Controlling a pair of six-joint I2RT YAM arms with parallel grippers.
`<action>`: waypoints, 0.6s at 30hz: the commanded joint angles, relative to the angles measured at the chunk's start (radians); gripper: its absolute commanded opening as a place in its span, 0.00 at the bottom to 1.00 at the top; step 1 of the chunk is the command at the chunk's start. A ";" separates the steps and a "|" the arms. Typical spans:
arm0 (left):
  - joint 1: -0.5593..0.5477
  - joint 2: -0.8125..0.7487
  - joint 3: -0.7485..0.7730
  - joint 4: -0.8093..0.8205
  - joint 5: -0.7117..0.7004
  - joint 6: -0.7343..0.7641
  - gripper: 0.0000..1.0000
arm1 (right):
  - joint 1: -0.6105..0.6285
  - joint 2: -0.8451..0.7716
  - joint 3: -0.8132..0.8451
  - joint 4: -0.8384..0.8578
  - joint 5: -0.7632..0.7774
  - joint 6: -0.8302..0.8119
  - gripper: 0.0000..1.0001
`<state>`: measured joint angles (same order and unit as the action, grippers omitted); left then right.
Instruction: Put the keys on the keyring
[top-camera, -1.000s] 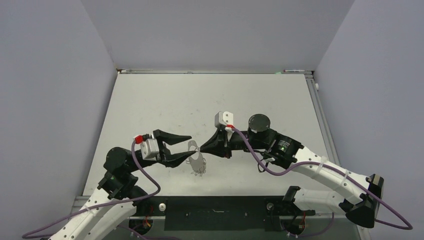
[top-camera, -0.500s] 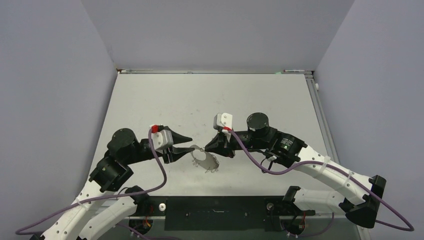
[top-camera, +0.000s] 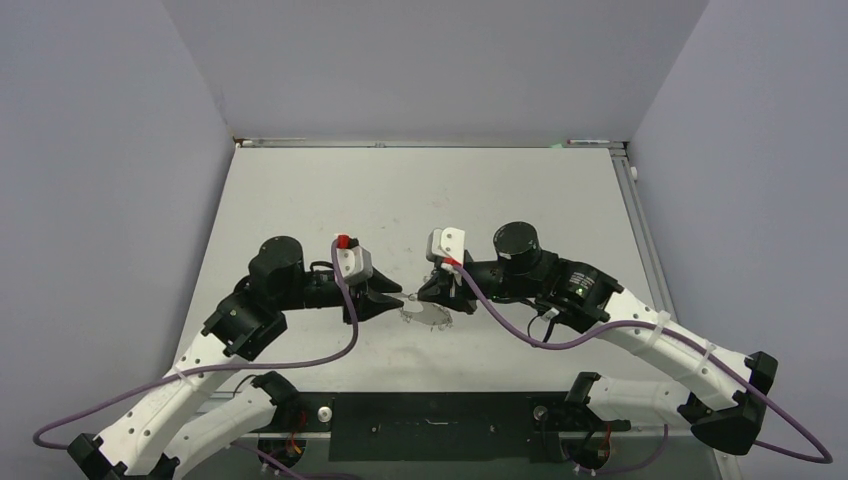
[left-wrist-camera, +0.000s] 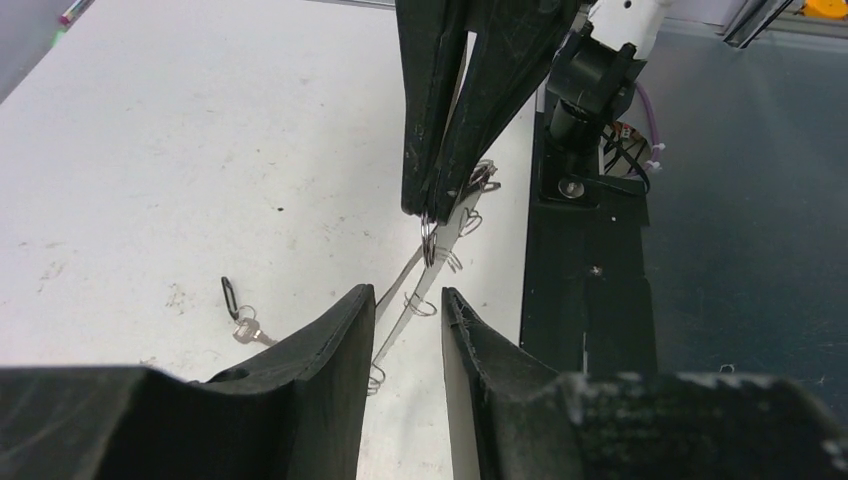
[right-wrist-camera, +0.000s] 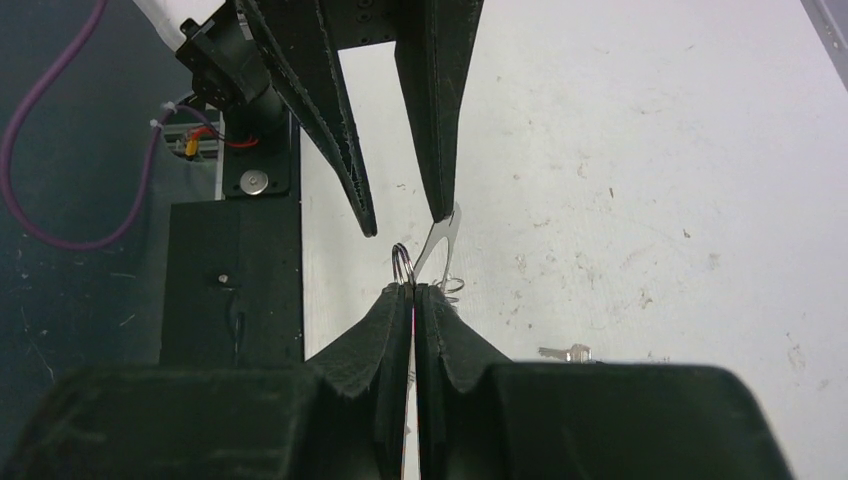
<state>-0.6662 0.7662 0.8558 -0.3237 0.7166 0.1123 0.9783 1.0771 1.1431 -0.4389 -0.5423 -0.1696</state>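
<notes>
Clenched flat together, the right gripper (right-wrist-camera: 413, 290) pinched the keyring (right-wrist-camera: 402, 265) by its wire. Only the right wrist view made this plain, showing no gap between the fingers. The left wrist view gave the other half: the left gripper (left-wrist-camera: 405, 292) was closing, its two fingers still apart, with the hoop's wire running through the gap. Whether either finger touched the wire could not be told. From above, both grippers met tip to tip in the lower middle of the frame, with the keyring (top-camera: 428, 315) just under them, too small there to read any grip.

Counted, there were one keyring, one key and two grippers. The small loops (left-wrist-camera: 422, 306) strung on the hoop were several, too tangled for an exact count. The key (left-wrist-camera: 240, 318) lay on the worktop (top-camera: 400, 190) at the lower left of the left wrist view, beside the left finger and apart from the hoop. In the right wrist view the key (right-wrist-camera: 565, 352) sat at the lower right.

Walls (top-camera: 120, 200) closed the worktop on the left, back and right. Open worktop filled the upper half of the top view, and a black base plate (top-camera: 430, 410) ran along the bottom edge, well below the hoop.
</notes>
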 joint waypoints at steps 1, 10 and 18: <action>-0.016 0.019 0.032 0.092 0.039 -0.042 0.27 | 0.013 0.009 0.047 0.008 0.020 -0.021 0.05; -0.071 0.069 0.041 0.104 0.015 -0.058 0.21 | 0.016 0.020 0.047 0.000 0.032 -0.024 0.05; -0.103 0.079 0.041 0.107 -0.030 -0.042 0.12 | 0.026 0.025 0.055 -0.016 0.030 -0.026 0.05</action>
<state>-0.7544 0.8459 0.8558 -0.2646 0.7082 0.0639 0.9943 1.0996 1.1442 -0.4870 -0.5194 -0.1802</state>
